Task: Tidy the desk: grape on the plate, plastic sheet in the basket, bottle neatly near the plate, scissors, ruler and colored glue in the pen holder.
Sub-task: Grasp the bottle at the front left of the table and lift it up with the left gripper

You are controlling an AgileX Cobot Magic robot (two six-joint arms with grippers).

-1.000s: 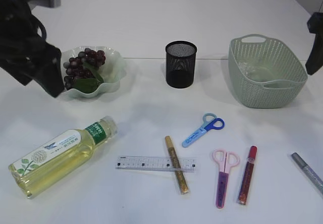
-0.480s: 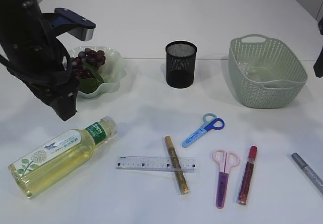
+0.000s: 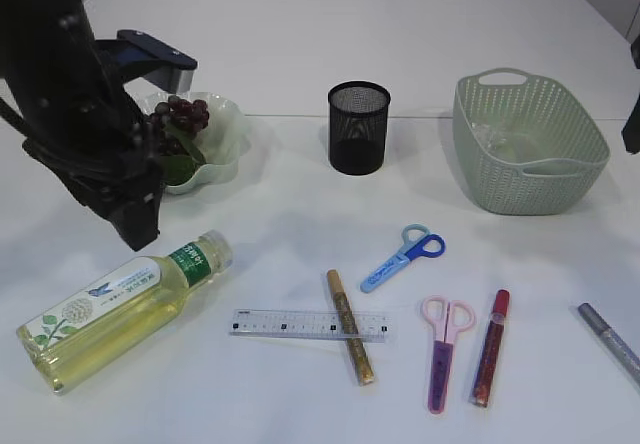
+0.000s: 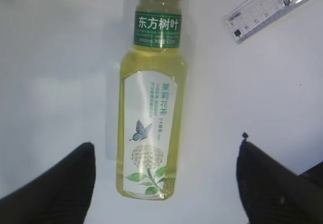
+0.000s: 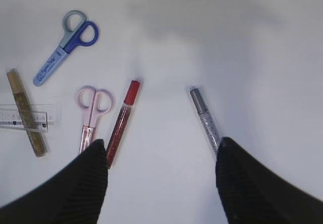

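Observation:
The bottle (image 3: pixel 120 309) of yellow tea lies on its side at the front left. My left gripper (image 3: pixel 138 226) hangs just above it, open, its fingers either side of the bottle without touching. The grapes (image 3: pixel 172 124) lie on the plate (image 3: pixel 228 129). The plastic sheet (image 3: pixel 508 144) is in the basket (image 3: pixel 500 192). The ruler (image 3: pixel 300 323), gold glue (image 3: pixel 350 329), blue scissors (image 3: pixel 402 257), pink scissors (image 3: pixel 443 349), red glue (image 3: pixel 489 348) and silver glue (image 3: pixel 608 341) lie on the table. My right gripper (image 5: pixel 161 148) is open above the red glue (image 5: pixel 122 120) and silver glue (image 5: pixel 205 119).
The black mesh pen holder (image 3: pixel 358 127) stands at the back centre, between plate and basket. The ruler's end (image 4: pixel 275 9) lies close to the bottle's cap. The gold glue lies across the ruler. My right arm (image 3: pixel 630 114) shows only at the right edge.
My left arm has swung from beside the plate forward and right, coming over the bottle, and its jaws have widened. The right arm has drawn slightly out of the exterior view.

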